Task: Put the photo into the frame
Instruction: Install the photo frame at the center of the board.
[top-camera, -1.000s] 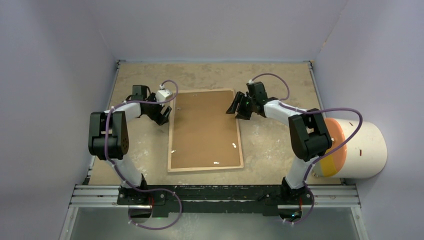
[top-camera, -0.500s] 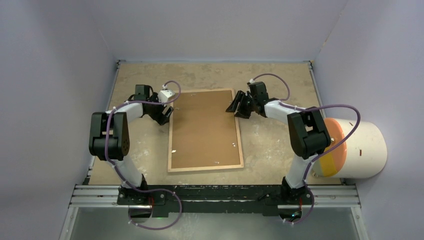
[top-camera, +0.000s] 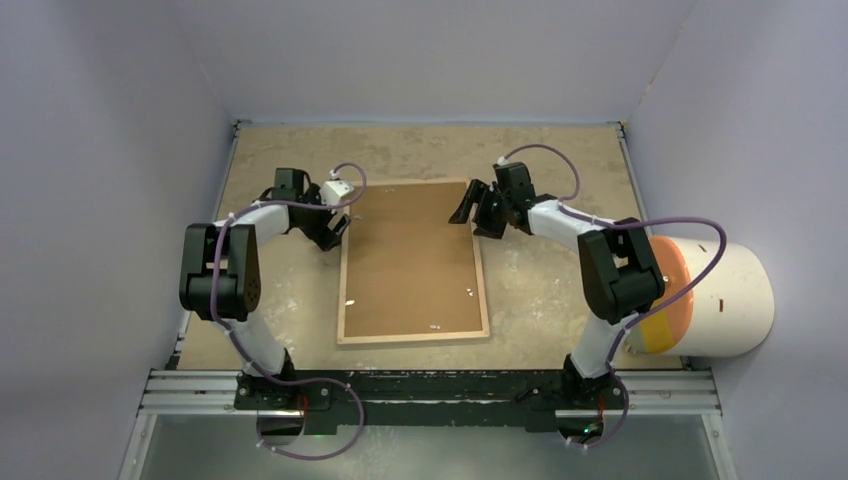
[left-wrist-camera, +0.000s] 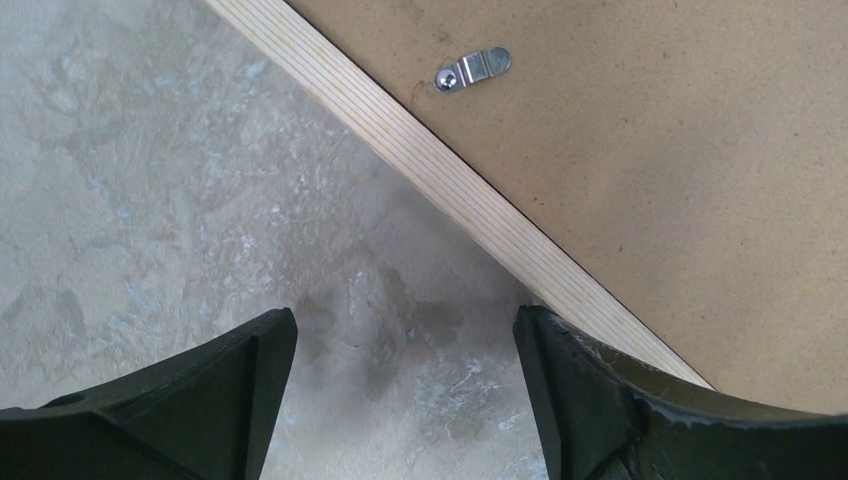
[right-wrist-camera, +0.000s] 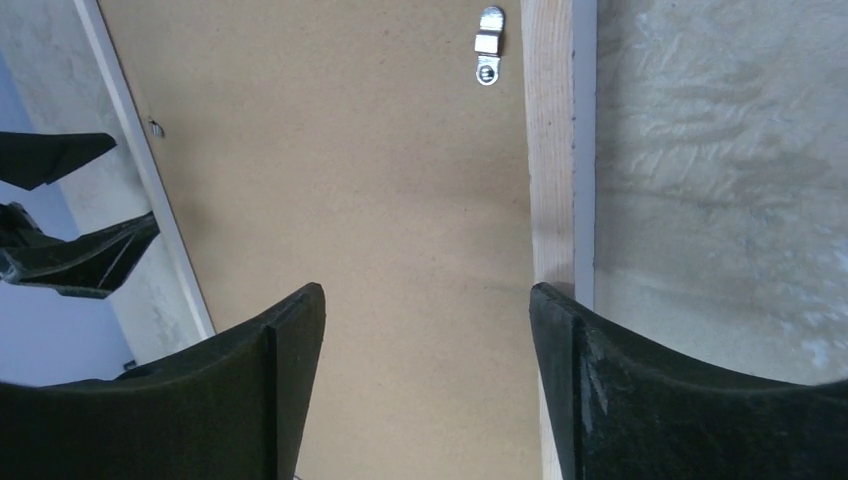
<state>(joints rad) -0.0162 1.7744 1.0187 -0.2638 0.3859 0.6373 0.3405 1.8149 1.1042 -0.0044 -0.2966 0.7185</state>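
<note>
The frame (top-camera: 343, 275) lies flat mid-table with its light wood back up, and its rail also shows in the wrist views (left-wrist-camera: 450, 180) (right-wrist-camera: 548, 150). A plain brown backing board (top-camera: 410, 255) fills it, with small metal clips (left-wrist-camera: 472, 70) (right-wrist-camera: 489, 45) along its edges. The photo is hidden from view. My left gripper (top-camera: 333, 228) (left-wrist-camera: 405, 340) is open over bare table just outside the frame's left rail near the far corner, its right finger by the rail. My right gripper (top-camera: 475, 212) (right-wrist-camera: 427, 310) is open over the backing board by the right rail, holding nothing.
A large white cylinder with an orange end (top-camera: 715, 300) lies off the table's right edge beside the right arm. Pale walls close in the table at the back and both sides. The arm bases stand on a metal rail (top-camera: 430, 390) at the near edge.
The right gripper's jaws have spread wider and it has edged slightly toward the frame's far end. The left gripper has shifted a little toward the frame's left rail.
</note>
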